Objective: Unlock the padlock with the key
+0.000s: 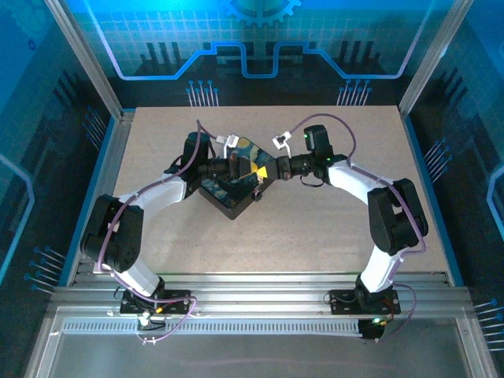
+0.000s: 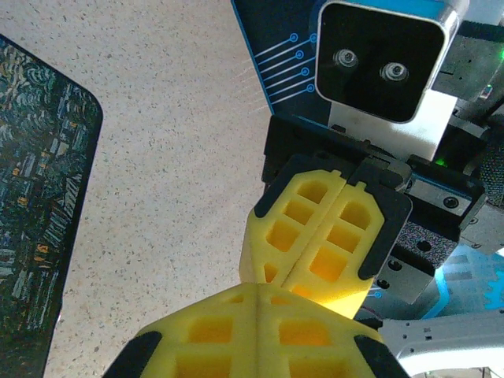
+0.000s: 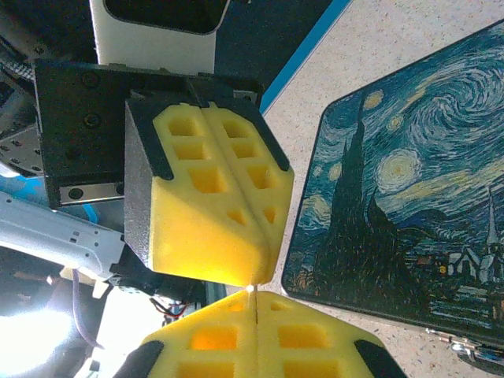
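The chief risk was a handover gone wrong. The left pincer (image 1: 249, 168) and the right pincer (image 1: 268, 168) met tip to tip above the painted box (image 1: 228, 198), both with their yellow fingers pressed together. Something as small as the key could have slipped out between four foam pads if either arm had pulled or twisted before the other had a firm hold. A dropped key would have landed on the dark lid or the speckled counter (image 1: 331, 228), where it would be hard to pick up again. Pushing the two tips harder against each other could also have skewed whatever was pinched, so that it no longer lined up with the keyhole.

From the right wrist, the right pincer (image 3: 256, 316) lay just under the left pincer (image 3: 236, 268). A thin pale sliver (image 3: 250, 289) stood at the seam where they touched. This was probably the key, though it was too small to be sure, and I could not tell which pincer truly held it. From the left wrist, the left pincer (image 2: 256, 319) touched the right pincer (image 2: 290, 283) with no gap visible. The padlock was not plainly identifiable. A silvery bit (image 3: 466, 348) at the box's near edge, beside and below the tips, may have been part of it
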Robot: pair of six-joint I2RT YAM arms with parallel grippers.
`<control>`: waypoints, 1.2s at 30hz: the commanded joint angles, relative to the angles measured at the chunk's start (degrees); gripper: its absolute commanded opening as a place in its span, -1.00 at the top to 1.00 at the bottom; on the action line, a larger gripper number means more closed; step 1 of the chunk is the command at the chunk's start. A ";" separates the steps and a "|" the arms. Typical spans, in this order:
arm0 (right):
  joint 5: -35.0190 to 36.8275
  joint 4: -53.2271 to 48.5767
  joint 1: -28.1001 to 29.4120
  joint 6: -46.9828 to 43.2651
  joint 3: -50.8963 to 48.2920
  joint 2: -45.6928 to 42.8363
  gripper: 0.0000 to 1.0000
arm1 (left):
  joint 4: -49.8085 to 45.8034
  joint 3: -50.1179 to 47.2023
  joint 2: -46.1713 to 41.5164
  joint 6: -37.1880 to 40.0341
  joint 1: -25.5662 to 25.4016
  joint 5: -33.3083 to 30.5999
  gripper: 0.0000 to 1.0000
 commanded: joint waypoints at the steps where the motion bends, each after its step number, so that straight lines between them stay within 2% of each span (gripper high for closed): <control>1: -0.03 0.20 0.36 1.01 2.11 1.23 0.73 | 2.27 -0.95 1.00 -3.33 1.50 -2.57 1.00; 4: 0.18 0.73 -0.35 1.66 0.94 0.95 0.44 | 2.40 -1.12 1.28 -4.42 2.57 -4.24 1.00; 9: 2.15 6.42 -0.52 6.56 -2.94 0.17 0.21 | 4.71 -1.86 1.25 -5.73 3.17 -4.24 1.00; 12: 4.24 19.93 -0.36 17.33 -7.12 0.32 0.11 | 5.51 -1.75 1.66 -6.18 3.21 -4.43 1.00; 14: 8.54 27.07 -0.06 24.57 -9.62 0.82 0.04 | 6.49 -1.61 2.04 -7.01 3.21 -4.36 1.00; 20: 15.44 37.72 2.13 34.40 -12.81 1.83 0.04 | 7.41 -1.18 2.72 -7.71 3.21 -3.84 1.00; 28: 14.81 40.84 4.18 36.84 -10.98 5.12 0.05 | 7.37 -1.30 2.51 -7.86 3.21 -4.34 1.00; 36: 15.80 44.17 4.38 38.59 -14.11 4.33 0.15 | 8.10 -1.79 2.15 -8.13 3.56 -4.33 1.00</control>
